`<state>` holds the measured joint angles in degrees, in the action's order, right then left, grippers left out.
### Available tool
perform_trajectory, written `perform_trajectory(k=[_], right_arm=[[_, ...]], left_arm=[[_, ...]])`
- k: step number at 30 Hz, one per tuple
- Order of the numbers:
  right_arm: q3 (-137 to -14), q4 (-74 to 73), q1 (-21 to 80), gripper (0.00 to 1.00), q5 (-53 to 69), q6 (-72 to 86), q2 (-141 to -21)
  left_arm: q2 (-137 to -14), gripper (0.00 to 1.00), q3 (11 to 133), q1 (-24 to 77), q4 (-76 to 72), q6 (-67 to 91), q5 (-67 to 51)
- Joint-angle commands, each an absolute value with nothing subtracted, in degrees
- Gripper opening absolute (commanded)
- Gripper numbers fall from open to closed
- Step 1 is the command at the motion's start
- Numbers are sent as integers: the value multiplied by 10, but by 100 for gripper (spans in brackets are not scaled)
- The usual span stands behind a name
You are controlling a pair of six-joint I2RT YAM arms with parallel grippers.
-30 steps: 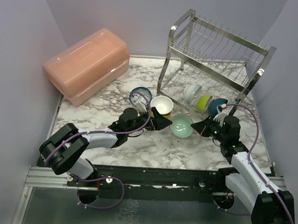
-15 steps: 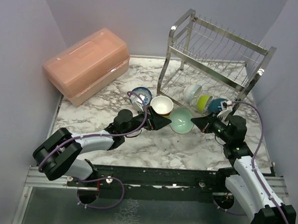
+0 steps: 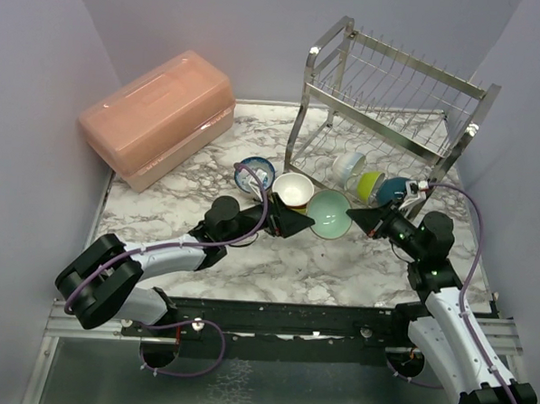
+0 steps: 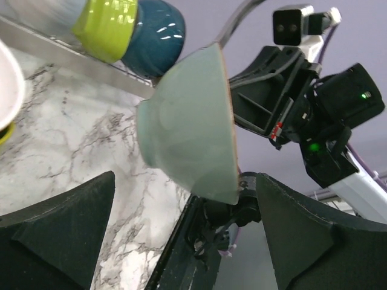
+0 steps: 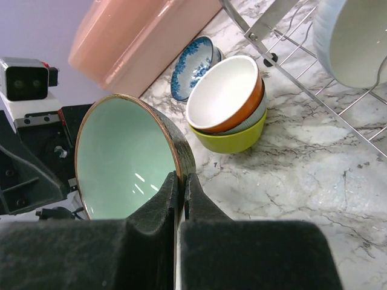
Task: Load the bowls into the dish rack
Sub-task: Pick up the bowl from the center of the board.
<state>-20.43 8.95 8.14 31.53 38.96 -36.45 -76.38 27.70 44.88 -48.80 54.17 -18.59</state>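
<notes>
Three bowls already in rack. Right hand pinches mint bowl rim; left hand wide, empty. Stacked bowls, blue bowl on bench, not yet loaded.

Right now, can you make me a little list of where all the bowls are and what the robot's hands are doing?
Mint green bowl: tipped on its side, held by its rim
Right end effector: shut on the mint green bowl
Left end effector: open, facing the bowl's underside, not gripping it
In the dish rack: white bowl, lime bowl, teal bowl, on the lower shelf
On the table: stack of bowls, blue patterned bowl beside it
Pink box: back left, lid shut
</notes>
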Motion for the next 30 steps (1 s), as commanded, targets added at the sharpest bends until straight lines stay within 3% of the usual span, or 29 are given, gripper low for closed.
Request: perform_trajectory(k=[1, 24, 28, 30], right_arm=[[-243, 145, 79, 0, 353, 419, -360], [-258, 134, 79, 0, 349, 432, -339], [-260, 130, 79, 0, 348, 430, -339], [-259, 129, 78, 0, 346, 428, -338]], left_arm=[[-757, 99, 309, 460, -511, 519, -225], [-813, 92, 356, 491, -581, 559, -227], [-818, 85, 354, 491, -595, 569, -233], [-820, 71, 352, 491, -605, 572, -235]])
